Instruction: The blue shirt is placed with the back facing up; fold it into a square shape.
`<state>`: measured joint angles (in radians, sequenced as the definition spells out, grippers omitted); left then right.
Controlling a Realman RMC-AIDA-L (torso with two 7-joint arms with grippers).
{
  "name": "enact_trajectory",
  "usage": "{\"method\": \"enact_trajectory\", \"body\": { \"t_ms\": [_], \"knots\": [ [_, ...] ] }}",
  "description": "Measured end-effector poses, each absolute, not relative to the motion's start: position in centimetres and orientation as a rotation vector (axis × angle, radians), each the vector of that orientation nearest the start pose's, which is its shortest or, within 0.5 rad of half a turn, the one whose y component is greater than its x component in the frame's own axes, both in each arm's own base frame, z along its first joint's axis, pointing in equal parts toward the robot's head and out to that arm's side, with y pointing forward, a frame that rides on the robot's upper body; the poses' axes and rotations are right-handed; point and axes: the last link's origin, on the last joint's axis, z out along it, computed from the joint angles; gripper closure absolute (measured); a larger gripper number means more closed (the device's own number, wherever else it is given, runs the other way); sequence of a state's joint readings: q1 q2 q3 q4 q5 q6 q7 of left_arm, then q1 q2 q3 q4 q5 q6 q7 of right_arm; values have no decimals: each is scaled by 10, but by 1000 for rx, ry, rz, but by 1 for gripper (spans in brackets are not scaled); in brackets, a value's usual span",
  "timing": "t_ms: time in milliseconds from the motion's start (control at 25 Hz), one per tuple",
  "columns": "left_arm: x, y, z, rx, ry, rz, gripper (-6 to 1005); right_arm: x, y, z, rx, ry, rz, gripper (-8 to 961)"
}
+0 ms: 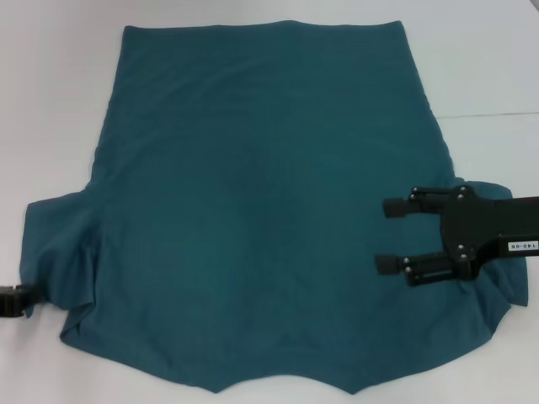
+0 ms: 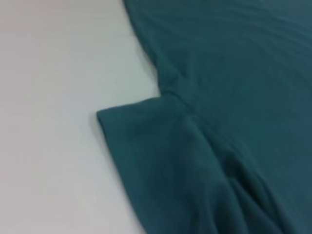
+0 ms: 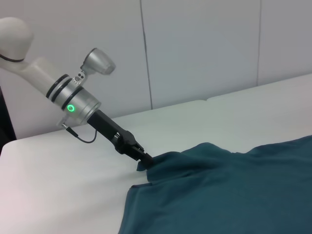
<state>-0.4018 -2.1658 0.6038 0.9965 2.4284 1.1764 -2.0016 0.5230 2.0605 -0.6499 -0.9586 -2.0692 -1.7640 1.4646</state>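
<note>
The blue shirt [image 1: 253, 210] lies spread flat on the white table, plain side up, hem at the far end and collar edge near me. My right gripper [image 1: 392, 236] hovers open over the shirt's right side by the right sleeve, fingers [image 1: 396, 207] pointing left with nothing between them. My left gripper [image 1: 8, 301] sits at the table's left edge against the tip of the left sleeve [image 2: 161, 161]. In the right wrist view the left gripper [image 3: 142, 159] is pinched on that sleeve's edge, and the cloth [image 3: 224, 190] rises slightly toward it.
The bare white table [image 1: 59, 101] surrounds the shirt on the left, far and right sides. A seam in the tabletop [image 1: 497, 114] runs along the far right. White wall panels [image 3: 204, 48] stand behind the table.
</note>
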Motion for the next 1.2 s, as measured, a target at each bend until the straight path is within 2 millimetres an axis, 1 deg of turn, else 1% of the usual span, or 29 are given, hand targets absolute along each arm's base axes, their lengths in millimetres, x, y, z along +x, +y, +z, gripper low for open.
{"method": "enact_trajectory", "body": {
  "t_ms": [440,600,720,800,920,960,1000,1040,1200],
  "knots": [
    [-318,343,60,-2140,-1245,-266,942,246,330,59,-2752,414,614,31],
    [-308,348,62,-2164,-1226,-282,941,249,329,61,-2727,427,631,31],
    [-300,352,59,-2196,-1206,-280,941,250,328,62,-2713,432,640,31],
    [-291,356,52,-2239,-1175,-256,941,251,328,62,-2700,424,647,31],
    [-289,358,50,-2248,-1168,-249,943,252,327,63,-2692,421,650,31],
    [-285,360,46,-2262,-1159,-238,944,252,327,63,-2690,420,651,31],
    [-276,364,40,-2294,-1139,-210,944,252,327,63,-2690,420,651,31],
    [-275,365,39,-2299,-1135,-206,945,252,328,63,-2689,419,651,31],
    [-255,375,28,-2351,-1096,-169,945,252,329,64,-2683,410,646,32]
  ]
}}
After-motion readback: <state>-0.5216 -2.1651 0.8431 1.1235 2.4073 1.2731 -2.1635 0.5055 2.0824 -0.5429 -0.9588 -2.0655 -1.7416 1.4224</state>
